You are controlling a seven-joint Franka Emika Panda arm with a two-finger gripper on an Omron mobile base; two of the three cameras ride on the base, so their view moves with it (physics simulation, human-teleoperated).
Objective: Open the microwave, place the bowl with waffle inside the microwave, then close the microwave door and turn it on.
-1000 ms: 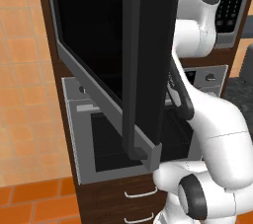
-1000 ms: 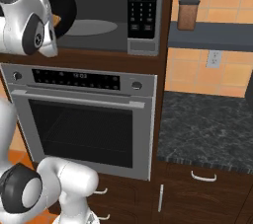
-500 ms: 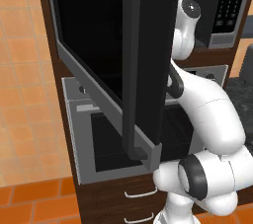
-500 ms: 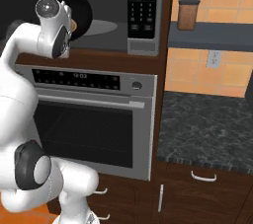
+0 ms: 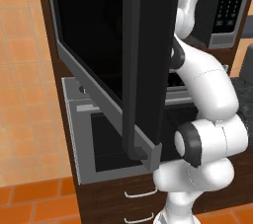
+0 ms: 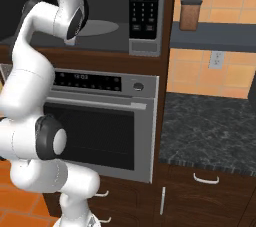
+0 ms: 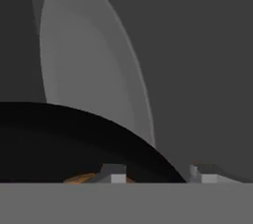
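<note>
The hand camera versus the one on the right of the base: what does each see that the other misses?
Hand view alone: the waffle, a sliver of orange inside the black bowl, with the fingertips at its rim. Right base view alone: the keypad, the oven, the counter and a brown jar. Both show the grey turntable inside the microwave.

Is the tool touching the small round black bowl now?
Cannot tell. In the hand view the tool has one fingertip in front of the small round black bowl and the other beside its rim, but neither contact nor gap shows plainly.
</note>
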